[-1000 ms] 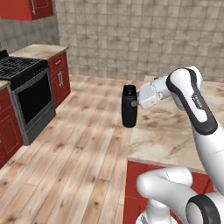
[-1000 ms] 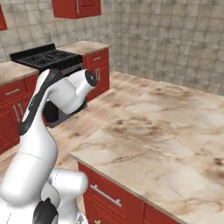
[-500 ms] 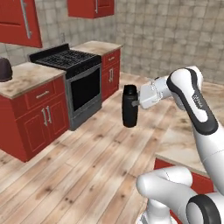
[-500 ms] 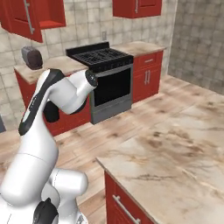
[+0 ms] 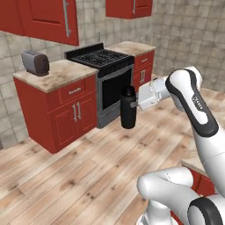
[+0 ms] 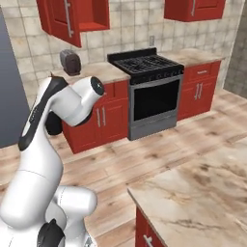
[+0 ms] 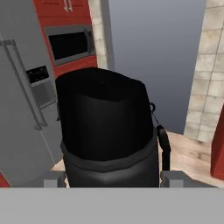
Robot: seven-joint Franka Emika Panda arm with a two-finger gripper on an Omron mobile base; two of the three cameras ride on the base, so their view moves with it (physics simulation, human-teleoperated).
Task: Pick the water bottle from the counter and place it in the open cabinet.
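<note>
The gripper [image 5: 135, 102] is clamped on the water bottle [image 5: 128, 107], which hangs upright in mid-frame of the left base view, above the wooden floor [image 5: 66, 176] and in front of the stove [image 5: 105, 72]. In the hand view the bottle [image 7: 107, 131] sits low and central. The open cabinet [image 6: 79, 17] is at upper left of the right base view, above a toaster [image 6: 71, 61] on the counter [image 6: 108, 71].
</note>
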